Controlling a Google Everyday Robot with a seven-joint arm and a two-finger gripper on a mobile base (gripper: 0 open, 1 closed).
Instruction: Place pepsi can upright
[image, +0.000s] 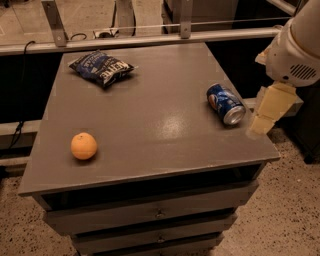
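The pepsi can (226, 103) lies on its side near the right edge of the grey table (150, 115), its silver end facing front right. The gripper (267, 111) hangs at the far right, just beyond the table's right edge and a little right of the can, not touching it. Its pale fingers point down and left. The white arm housing (295, 50) sits above it.
An orange (84, 146) rests at the front left of the table. A dark-blue crinkled chip bag (102, 67) lies at the back left. Drawers (159, 214) run below the tabletop. A metal rail (150, 37) runs behind the table. Speckled floor lies at right.
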